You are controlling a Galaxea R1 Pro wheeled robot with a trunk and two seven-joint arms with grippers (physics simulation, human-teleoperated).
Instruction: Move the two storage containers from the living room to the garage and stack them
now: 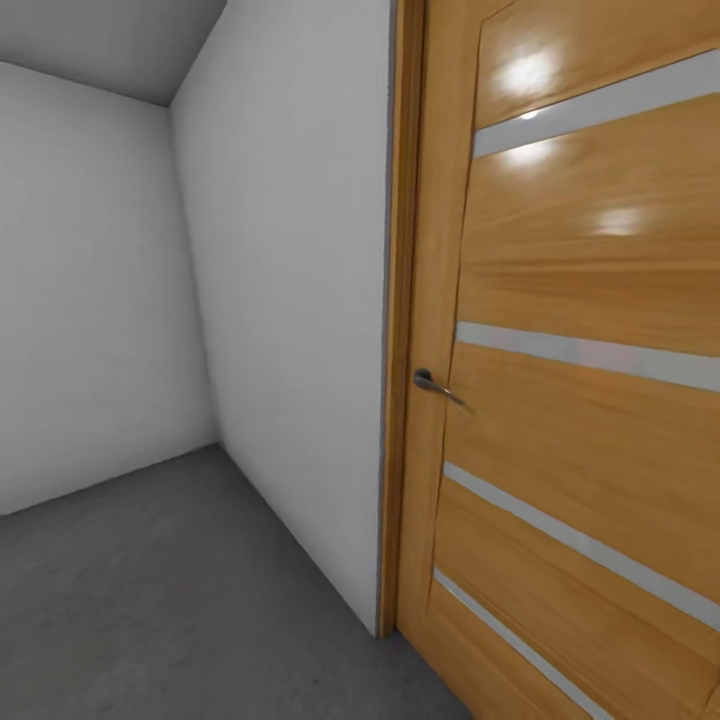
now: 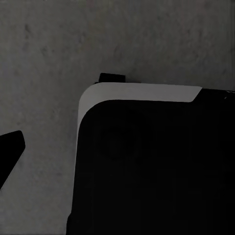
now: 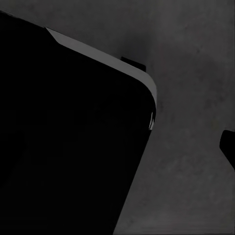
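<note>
- Concrete floor (image 2: 49,44) lies directly beneath both of your wrist cameras: dark grey, matt, faintly mottled.
- Left wrist view: a black body panel with a pale rounded edge (image 2: 142,93) covers much of the floor. It reads as part of your robot's own base, but you cannot be sure.
- Same view: one dark pointed fingertip (image 2: 11,147) pokes in at the frame edge. With a single tip visible, you cannot tell whether the left gripper is wide or narrow, and nothing is seen in it.
- Right wrist view: a similar black panel with a pale rim (image 3: 107,56) sits over the same concrete (image 3: 196,73).
- Same view: a dark sliver of fingertip (image 3: 228,147) shows at the edge. Spread of the right gripper cannot be judged either.
- Head view, nearest: a wood-panelled door (image 1: 580,400) stands on your right, glossy orange-brown with pale horizontal strips and a dark lever handle (image 1: 432,382).
- Beside the door frame, a plain white wall (image 1: 290,300) runs away from you to a corner.
- Farthest: a second white wall (image 1: 90,300) meets it there, above the grey floor (image 1: 150,590).
- This matches the garage; you are facing its bare corner.
</note>
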